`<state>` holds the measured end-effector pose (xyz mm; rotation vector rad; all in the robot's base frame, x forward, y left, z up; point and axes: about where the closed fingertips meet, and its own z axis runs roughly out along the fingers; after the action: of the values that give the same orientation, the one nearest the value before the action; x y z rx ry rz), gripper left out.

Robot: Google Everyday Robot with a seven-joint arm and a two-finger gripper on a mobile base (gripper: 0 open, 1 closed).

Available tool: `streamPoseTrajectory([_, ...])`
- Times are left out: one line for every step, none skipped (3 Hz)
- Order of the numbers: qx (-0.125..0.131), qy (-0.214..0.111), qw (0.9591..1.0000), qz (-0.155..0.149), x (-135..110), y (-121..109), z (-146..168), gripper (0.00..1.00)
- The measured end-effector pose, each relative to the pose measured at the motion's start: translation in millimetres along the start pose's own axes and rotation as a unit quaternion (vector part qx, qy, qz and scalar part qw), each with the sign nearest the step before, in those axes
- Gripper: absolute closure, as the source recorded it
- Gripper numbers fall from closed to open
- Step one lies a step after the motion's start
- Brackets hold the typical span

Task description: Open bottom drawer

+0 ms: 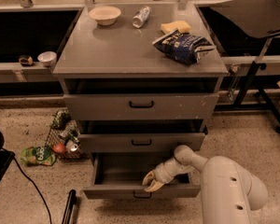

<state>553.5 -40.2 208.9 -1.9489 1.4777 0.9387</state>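
The bottom drawer [107,191] is a grey metal drawer with a slim front panel and a small black loop handle [141,196]. It stands pulled out from the cabinet, and its inside shows. My gripper [151,183] reaches down from the white arm at the lower right. It sits at the top edge of the drawer front, just above the handle. The middle drawer [141,142] and the tall top drawer [141,105] are above it.
On the cabinet top [112,50] lie a bowl [105,14], a can [141,16], a yellow sponge [175,27] and a blue chip bag [185,45]. A wire basket with litter [63,136] stands on the floor at the left. A black stand [252,78] is at the right.
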Motion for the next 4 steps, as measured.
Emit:
streamPoseTrajectory([-0.024, -0.019, 0.9995, -0.01, -13.7, 8.1, 12.6, 1.0])
streamPoseTrajectory([-0.035, -0.032, 0.9988, -0.014, -18.2, 8.1, 21.5, 1.0])
streamPoseTrajectory([-0.035, -0.032, 0.9988, -0.013, -18.2, 8.1, 21.5, 0.82])
streamPoseTrajectory([-0.035, -0.032, 0.9988, -0.013, -18.2, 8.1, 21.5, 0.58])
